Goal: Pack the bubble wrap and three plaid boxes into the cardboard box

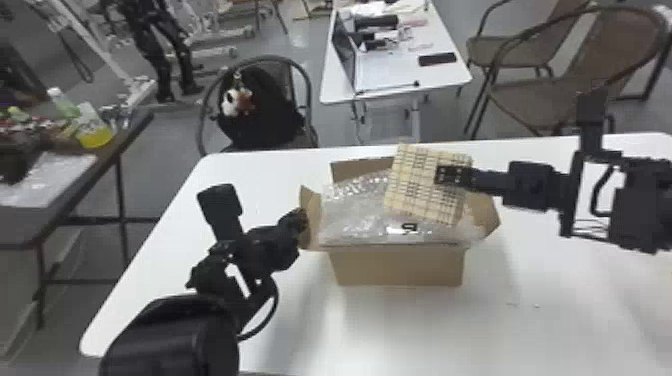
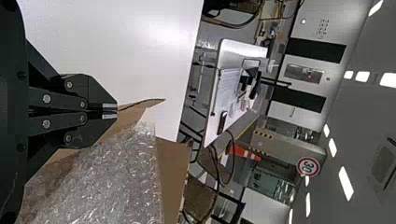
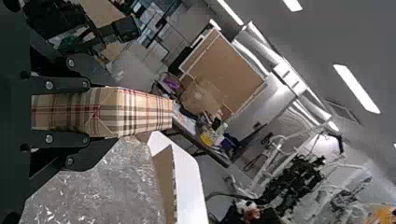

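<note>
Black left arm (image 1: 170,335) comes in from the bottom edge over a white table (image 1: 400,330). Its left gripper (image 1: 301,219) has fingers pressed together at the left flap (image 1: 311,205) of the open cardboard box (image 1: 397,267); whether the flap is caught between them, I cannot tell. Crinkly, clear bubble wrap (image 1: 355,210) fills the box up to its rim. Above the wrap's right side, the right gripper (image 1: 442,175) pinches a beige plaid box (image 1: 412,182), held tilted, its arm coming in from the right edge. Beyond the table, a black bag (image 1: 272,117) sits on a chair (image 1: 304,82). Farther off, a laptop (image 1: 344,50) stands on a white desk (image 1: 445,75).
</note>
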Available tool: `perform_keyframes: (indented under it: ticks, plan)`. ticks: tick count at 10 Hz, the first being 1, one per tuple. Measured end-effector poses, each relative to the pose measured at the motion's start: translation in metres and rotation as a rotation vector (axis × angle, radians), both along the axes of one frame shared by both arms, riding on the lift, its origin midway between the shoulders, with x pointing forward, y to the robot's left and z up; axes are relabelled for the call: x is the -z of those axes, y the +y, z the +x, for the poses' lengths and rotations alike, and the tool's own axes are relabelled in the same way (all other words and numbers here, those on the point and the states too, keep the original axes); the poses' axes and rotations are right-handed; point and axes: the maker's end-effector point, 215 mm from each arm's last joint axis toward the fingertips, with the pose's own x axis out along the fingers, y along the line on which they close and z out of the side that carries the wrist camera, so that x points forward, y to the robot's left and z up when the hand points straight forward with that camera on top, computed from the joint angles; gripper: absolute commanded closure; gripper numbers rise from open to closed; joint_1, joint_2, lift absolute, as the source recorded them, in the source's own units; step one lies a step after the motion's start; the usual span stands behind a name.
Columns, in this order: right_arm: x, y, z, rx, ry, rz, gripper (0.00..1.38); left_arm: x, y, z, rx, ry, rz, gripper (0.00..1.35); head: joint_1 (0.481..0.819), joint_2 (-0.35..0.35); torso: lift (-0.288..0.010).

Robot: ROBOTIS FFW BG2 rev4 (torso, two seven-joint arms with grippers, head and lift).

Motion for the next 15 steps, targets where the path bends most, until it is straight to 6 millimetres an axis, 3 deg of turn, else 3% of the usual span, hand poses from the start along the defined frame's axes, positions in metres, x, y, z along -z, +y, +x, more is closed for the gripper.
perform_keyframes:
  ticks: [2, 3, 4, 5, 6, 8, 10, 12, 13, 15]
  plan:
    - [0.009, 0.003, 0.021, -0.018, 0.077, 0.122, 1.02, 0.001, -0.006, 0.002, 0.011, 0.001, -0.002, 1.21, 0.678, 0.261, -0.132]
    - [0.016, 0.009, 0.024, -0.029, 0.12, 0.17, 0.68, 0.002, -0.008, 0.003, 0.014, 0.003, -0.002, 1.21, 0.68, 0.264, -0.132]
    - [0.025, 0.017, 0.021, -0.036, 0.167, 0.198, 0.21, 0.003, -0.009, 0.003, 0.015, 0.005, -0.002, 1.21, 0.686, 0.272, -0.132]
    - [0.027, 0.024, 0.015, -0.046, 0.212, 0.235, 0.0, 0.003, -0.009, 0.003, 0.014, 0.004, -0.002, 1.21, 0.689, 0.277, -0.132]
    - [0.021, 0.029, 0.008, -0.059, 0.237, 0.277, 0.11, 0.002, -0.007, 0.003, 0.012, 0.004, -0.002, 1.21, 0.689, 0.285, -0.132]
    - [-0.017, 0.028, 0.0, -0.052, 0.191, 0.31, 0.33, 0.0, -0.004, 0.002, 0.007, -0.002, -0.003, 1.21, 0.671, 0.293, -0.132]
    - [-0.06, -0.003, -0.001, 0.018, 0.011, 0.231, 0.43, 0.0, -0.003, 0.002, 0.005, -0.004, -0.003, 1.21, 0.648, 0.273, -0.132]
    - [-0.056, -0.059, 0.014, 0.227, -0.187, -0.006, 0.48, 0.001, -0.001, 0.001, 0.0, -0.004, -0.004, 1.21, 0.647, 0.211, -0.132]
    - [-0.046, -0.081, 0.012, 0.317, -0.251, -0.092, 0.48, 0.001, 0.0, 0.0, -0.001, -0.004, -0.006, 1.21, 0.657, 0.191, -0.132]
    - [-0.013, -0.156, 0.01, 0.601, -0.393, -0.385, 0.48, 0.003, 0.003, -0.002, -0.006, -0.005, -0.008, 1.21, 0.679, 0.136, -0.132]
